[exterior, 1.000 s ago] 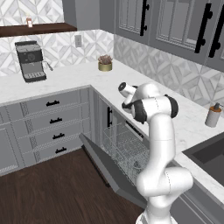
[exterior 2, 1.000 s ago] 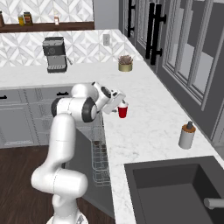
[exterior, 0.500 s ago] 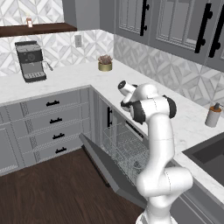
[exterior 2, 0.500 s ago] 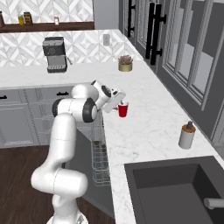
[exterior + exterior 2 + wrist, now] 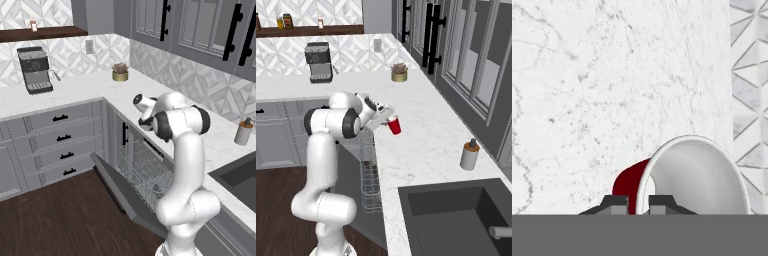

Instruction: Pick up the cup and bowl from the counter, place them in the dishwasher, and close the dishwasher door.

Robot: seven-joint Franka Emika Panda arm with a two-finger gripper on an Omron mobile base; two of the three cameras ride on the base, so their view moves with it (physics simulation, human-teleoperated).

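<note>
My gripper (image 5: 386, 118) is shut on the red cup (image 5: 394, 125) and holds it tilted just above the white marble counter (image 5: 426, 145), near the counter's front edge. In the hand view the two fingertips (image 5: 639, 202) pinch the cup's rim, one on the red outside and one on the white inside (image 5: 697, 180). Below the counter the dishwasher stands with its grey door (image 5: 115, 185) dropped open and its wire rack (image 5: 145, 172) exposed. The bowl is hidden from me.
A grey soap dispenser (image 5: 469, 155) stands on the counter beside the dark sink (image 5: 456, 215). A small potted plant (image 5: 399, 73) sits at the back by the wall. A coffee machine (image 5: 35, 70) stands on the side counter over the drawers.
The cup has shifted slightly toward the counter's front edge and tilted a little in the gripper. The arm has hardly moved.
</note>
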